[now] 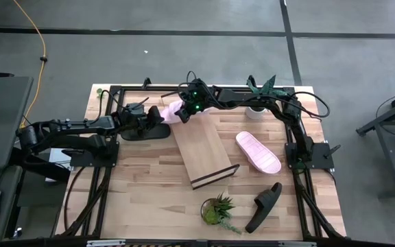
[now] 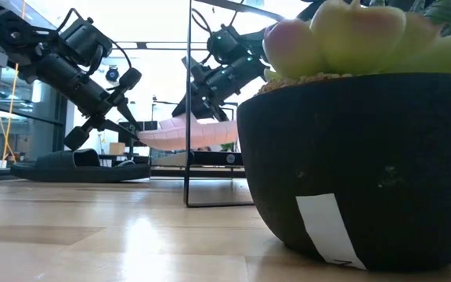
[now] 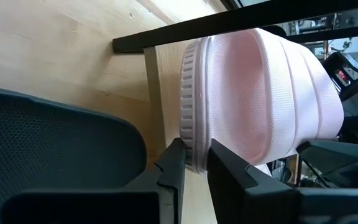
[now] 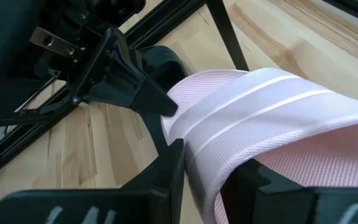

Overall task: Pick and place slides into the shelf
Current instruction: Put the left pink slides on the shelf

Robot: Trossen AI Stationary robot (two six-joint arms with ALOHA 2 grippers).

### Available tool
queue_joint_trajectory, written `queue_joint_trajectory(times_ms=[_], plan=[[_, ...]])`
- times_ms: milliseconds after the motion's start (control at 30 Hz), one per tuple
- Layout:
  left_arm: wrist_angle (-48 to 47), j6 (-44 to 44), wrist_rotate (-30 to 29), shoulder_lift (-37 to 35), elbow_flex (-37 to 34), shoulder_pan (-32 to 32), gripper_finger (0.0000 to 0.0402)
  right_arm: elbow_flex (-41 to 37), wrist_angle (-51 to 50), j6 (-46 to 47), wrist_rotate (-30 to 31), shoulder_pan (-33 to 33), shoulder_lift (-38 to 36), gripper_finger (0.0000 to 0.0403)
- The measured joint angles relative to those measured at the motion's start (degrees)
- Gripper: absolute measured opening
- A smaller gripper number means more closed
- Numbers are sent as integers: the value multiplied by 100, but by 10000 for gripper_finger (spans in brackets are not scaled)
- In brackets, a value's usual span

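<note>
One pale pink slide (image 1: 173,110) is held in the air by my left gripper, over the far end of the slanted wooden shelf (image 1: 201,152). In the low view this slide (image 2: 185,133) hangs level, clear of the table. My left gripper (image 1: 161,116) is shut on its left end. My right gripper (image 1: 186,108) is part open around its wide strap. A black slide (image 1: 142,132) lies flat on the table under the left arm. The second pink slide (image 1: 257,151) rests sole-down right of the shelf, and the second black slide (image 1: 262,206) lies near the table's near edge. My left gripper (image 3: 194,157) pinches the ribbed edge of the sole (image 3: 190,127) at the slide's left end between its two fingers, slanting down from the table's left. The slide is lifted clear. My right gripper (image 4: 210,171) is part open around the wide pink strap (image 4: 229,134), which bulges up between the two fingers (image 4: 174,167). It slants down from the far right. The slide is off the table, roughly level.
A potted plant (image 1: 217,209) stands near the near edge, filling the low view's right as a dark pot (image 2: 358,172). Another plant (image 1: 259,96) stands at the far edge. The shelf's thin black wire frame (image 2: 189,102) rises beside the held slide. Bare tabletop (image 1: 149,192) lies left of the shelf.
</note>
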Motion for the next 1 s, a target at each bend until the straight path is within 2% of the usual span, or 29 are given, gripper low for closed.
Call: queue_joint_trajectory(times_ms=[1000], plan=[[-116, -7, -4, -4, 5, 0, 46, 0, -356, 190, 463, -110, 0, 74]])
